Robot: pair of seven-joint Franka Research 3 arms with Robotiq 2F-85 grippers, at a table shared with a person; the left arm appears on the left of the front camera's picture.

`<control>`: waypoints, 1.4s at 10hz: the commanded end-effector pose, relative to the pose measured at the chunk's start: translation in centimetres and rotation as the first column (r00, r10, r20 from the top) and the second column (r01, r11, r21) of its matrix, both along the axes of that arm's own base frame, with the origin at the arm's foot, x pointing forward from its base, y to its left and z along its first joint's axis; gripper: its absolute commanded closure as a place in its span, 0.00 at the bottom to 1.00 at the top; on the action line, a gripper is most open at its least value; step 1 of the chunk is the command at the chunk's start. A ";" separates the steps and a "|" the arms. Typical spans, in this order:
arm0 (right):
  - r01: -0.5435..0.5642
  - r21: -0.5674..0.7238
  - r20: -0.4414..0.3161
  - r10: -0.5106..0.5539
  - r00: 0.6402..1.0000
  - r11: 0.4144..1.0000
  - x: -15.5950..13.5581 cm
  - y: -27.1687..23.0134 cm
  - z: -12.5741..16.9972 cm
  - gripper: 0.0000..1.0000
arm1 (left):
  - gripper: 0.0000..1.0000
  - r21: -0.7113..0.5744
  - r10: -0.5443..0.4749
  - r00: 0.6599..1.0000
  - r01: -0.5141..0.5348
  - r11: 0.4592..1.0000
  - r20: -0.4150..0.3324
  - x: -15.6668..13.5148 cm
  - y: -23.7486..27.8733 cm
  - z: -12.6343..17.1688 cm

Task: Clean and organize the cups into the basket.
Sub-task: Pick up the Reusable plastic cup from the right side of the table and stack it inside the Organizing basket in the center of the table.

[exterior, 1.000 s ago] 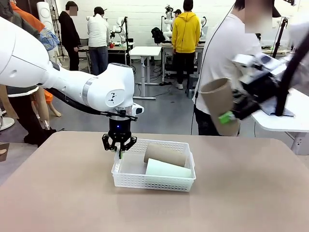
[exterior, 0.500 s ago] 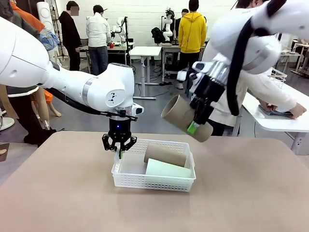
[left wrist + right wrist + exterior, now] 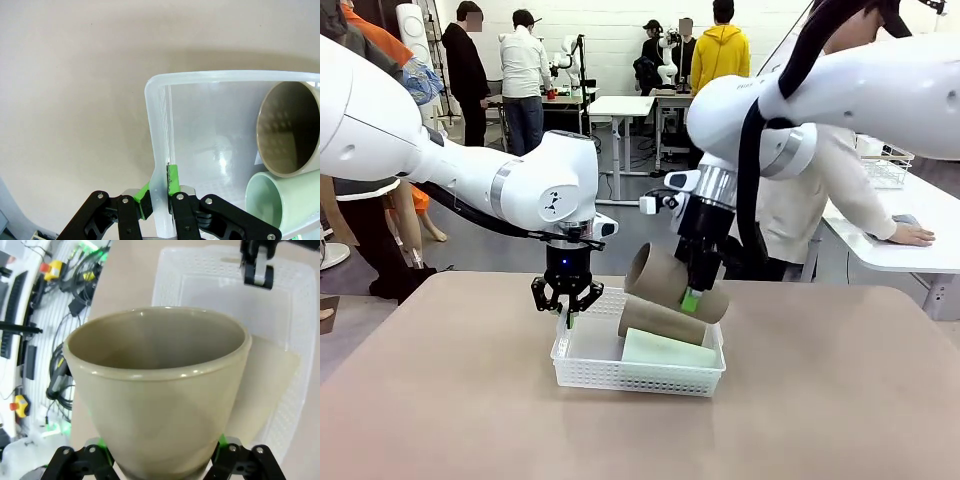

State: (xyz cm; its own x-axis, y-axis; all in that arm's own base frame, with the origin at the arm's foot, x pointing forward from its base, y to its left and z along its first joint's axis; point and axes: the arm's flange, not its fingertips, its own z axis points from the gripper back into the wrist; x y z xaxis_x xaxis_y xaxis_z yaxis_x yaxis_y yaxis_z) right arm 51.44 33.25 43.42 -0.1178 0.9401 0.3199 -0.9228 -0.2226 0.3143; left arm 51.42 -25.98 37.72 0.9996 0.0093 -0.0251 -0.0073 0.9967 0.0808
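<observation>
Front view: the white basket (image 3: 638,360) sits mid-worktop (image 3: 450,400) with a tan cup (image 3: 660,320) and a mint cup (image 3: 668,350) lying on their sides inside. The left pincer (image 3: 566,312) is pressed together on the basket's left rim. The right pincer (image 3: 692,298) pinches a second tan cup (image 3: 665,282), tilted, mouth to the left, just above the basket's far side. A person (image 3: 820,190) stands behind, hand on another table.

Left wrist view: the left pincer (image 3: 159,192) has its green pads (image 3: 172,180) clamped on the basket (image 3: 160,125) wall, one each side. The tan cup (image 3: 290,130) and mint cup (image 3: 280,205) show their open mouths.

Right wrist view: the right pincer (image 3: 162,450) grips the held cup (image 3: 160,390) near its base, with the basket (image 3: 295,300) below it.
</observation>
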 end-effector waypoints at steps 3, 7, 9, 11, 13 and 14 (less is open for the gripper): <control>0.005 -0.065 0.023 -0.003 1.000 0.998 1.7 1.1 -2.9 0.18 | 1.00 0.001 0.003 1.000 -0.003 1.000 0.002 0.0 0.0 0.1; -0.012 -0.061 0.063 0.016 0.998 0.998 2.1 1.8 -4.6 0.18 | 1.00 0.001 0.003 1.000 -0.003 1.000 0.002 0.0 0.0 0.1; -0.011 -0.053 0.083 0.016 0.996 0.999 2.4 1.8 -4.9 0.18 | 1.00 0.001 0.003 1.000 -0.003 1.000 0.002 0.0 0.0 0.1; -0.010 -0.046 0.077 0.013 0.997 0.999 2.6 1.7 -5.0 0.15 | 1.00 0.001 0.003 1.000 -0.003 1.000 0.002 0.0 0.0 0.1; -0.009 -0.040 0.075 0.012 0.997 0.999 2.6 1.7 -4.9 0.00 | 1.00 0.001 0.003 1.000 -0.003 1.000 0.002 0.0 0.0 0.1; -0.009 -0.034 0.081 0.012 0.997 0.999 2.4 1.6 -4.5 0.00 | 1.00 0.001 0.003 1.000 -0.003 1.000 0.002 0.0 0.0 0.1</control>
